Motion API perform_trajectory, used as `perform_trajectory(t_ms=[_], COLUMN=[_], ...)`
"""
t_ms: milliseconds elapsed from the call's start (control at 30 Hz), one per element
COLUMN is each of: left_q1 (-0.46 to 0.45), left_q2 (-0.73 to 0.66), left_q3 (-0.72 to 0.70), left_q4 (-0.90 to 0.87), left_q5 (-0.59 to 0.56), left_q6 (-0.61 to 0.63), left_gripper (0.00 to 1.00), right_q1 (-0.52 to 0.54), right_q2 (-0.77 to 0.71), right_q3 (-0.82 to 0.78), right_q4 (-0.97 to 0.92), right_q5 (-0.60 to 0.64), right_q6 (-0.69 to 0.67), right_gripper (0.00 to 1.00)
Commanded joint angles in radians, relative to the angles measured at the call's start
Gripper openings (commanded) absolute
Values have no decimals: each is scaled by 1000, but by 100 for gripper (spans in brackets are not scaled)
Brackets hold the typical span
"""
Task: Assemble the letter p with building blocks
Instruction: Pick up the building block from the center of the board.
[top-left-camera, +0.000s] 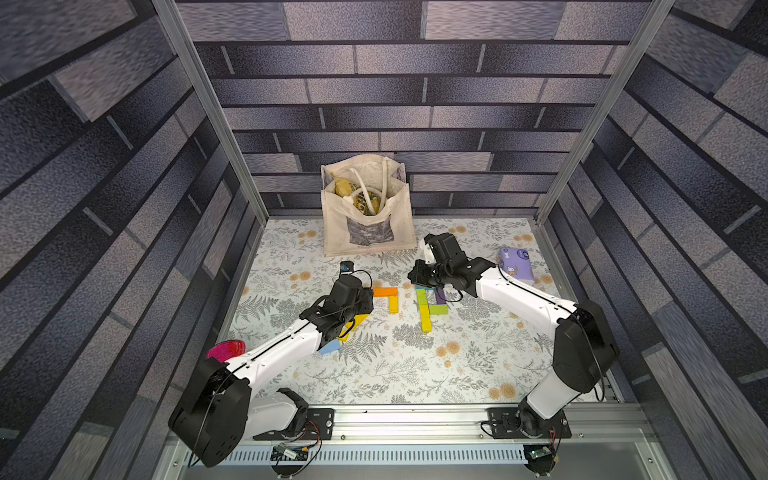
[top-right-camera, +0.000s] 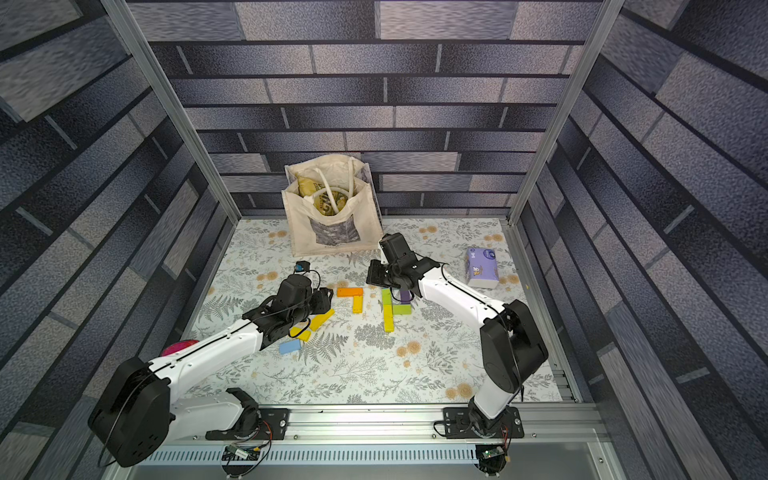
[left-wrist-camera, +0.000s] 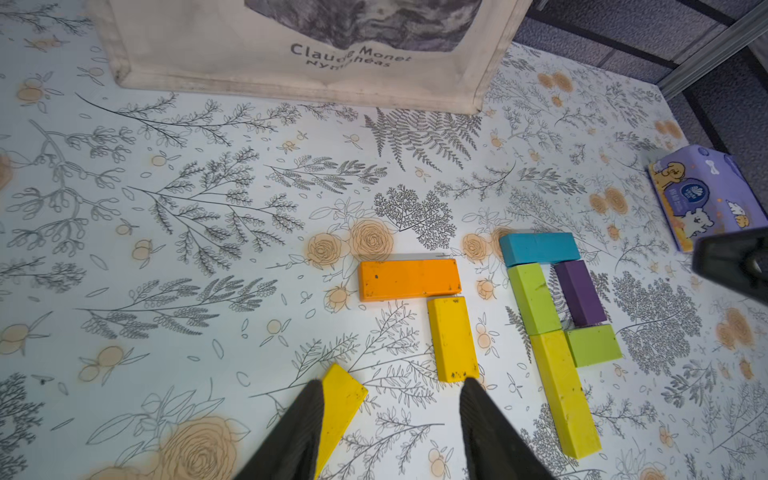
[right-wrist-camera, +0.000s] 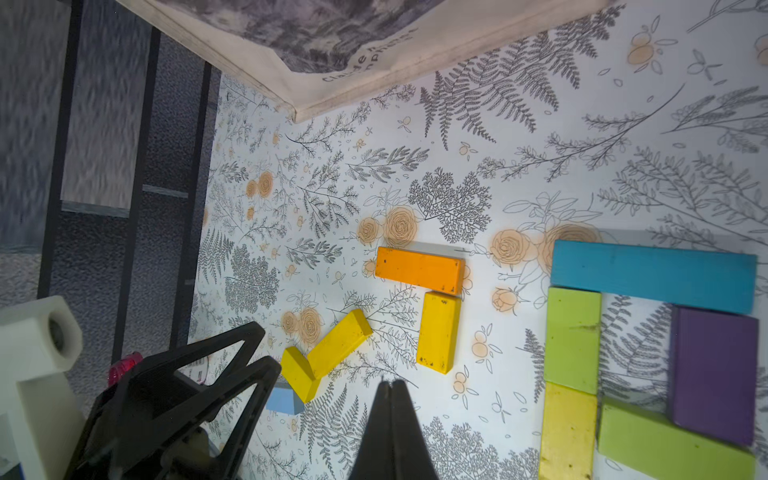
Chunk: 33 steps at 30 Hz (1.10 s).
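Top views: in both, a canvas bag (top-left-camera: 368, 224) stands at the back of the flowered table (top-left-camera: 415, 374), and the building blocks (top-left-camera: 425, 322) lie on the robot's side of the bag. A purple tissue pack (top-left-camera: 515, 266) sits well off the bag's right side.

Left wrist view: off the bag's right corner, five blocks form a P. The teal block (left-wrist-camera: 538, 248), nearest the bag, caps it. The lime block (left-wrist-camera: 534, 299) and long yellow-green block (left-wrist-camera: 565, 395) run end to end away from the bag as the stem. The purple block (left-wrist-camera: 579, 293) and short lime block (left-wrist-camera: 594, 345) close the loop. Straight out from the bag's front, the orange block (left-wrist-camera: 409, 279) and short yellow block (left-wrist-camera: 453, 338) meet in a corner. The left gripper (left-wrist-camera: 391, 381) has its jaws apart and clamps nothing; a slanted yellow block (left-wrist-camera: 343, 399) lies just beside one finger.

Right wrist view: the right gripper (right-wrist-camera: 390, 399) has its fingers pressed together, empty, over table farther from the bag than the short yellow block. A second yellow block (right-wrist-camera: 298, 374) touches the slanted one in a V, with a light blue block (right-wrist-camera: 284, 401) just beside it.
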Motion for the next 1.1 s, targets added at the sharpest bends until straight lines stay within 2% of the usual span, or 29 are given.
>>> perform_trajectory(t_ms=[0, 133, 367, 500, 567, 633, 733, 833, 900, 1000, 1067], left_q1=[12, 22, 52, 75, 80, 90, 95, 147, 216, 335, 371], left_q2=[-62, -114, -137, -184, -234, -277, -302, -272, -211, -58, 31], left_q3=[-32, -46, -71, -115, -133, -124, 16, 134, 183, 282, 348], left_q4=[-171, -287, -447, -390, -369, -315, -442, -515, -527, -616, -712], left_q5=[-68, -102, -25, 80, 72, 86, -21, -51, 20, 219, 276], left_q6=[54, -29, -269, -488, -661, -675, -675, -671, -671, -675, -679], left_gripper=[59, 64, 68, 61, 58, 63, 68, 66, 60, 55, 52], right_q1=[8, 7, 7, 7, 7, 7, 6, 7, 7, 7, 7], right_q2=[-31, -52, -68, -68, -66, -66, -67, -69, -72, -69, -68], right_q3=[3, -19, -27, -27, -27, -27, -37, -43, -48, -44, -40], right_q4=[-68, -62, -79, -87, -93, -98, -98, -102, -101, -110, -120], right_q5=[56, 50, 38, 30, 25, 25, 31, 34, 38, 39, 40], right_q6=[-51, -51, -62, -67, -68, -67, -66, -61, -58, -57, -58], right_gripper=[6, 15, 29, 36, 40, 42, 43, 44, 44, 45, 45])
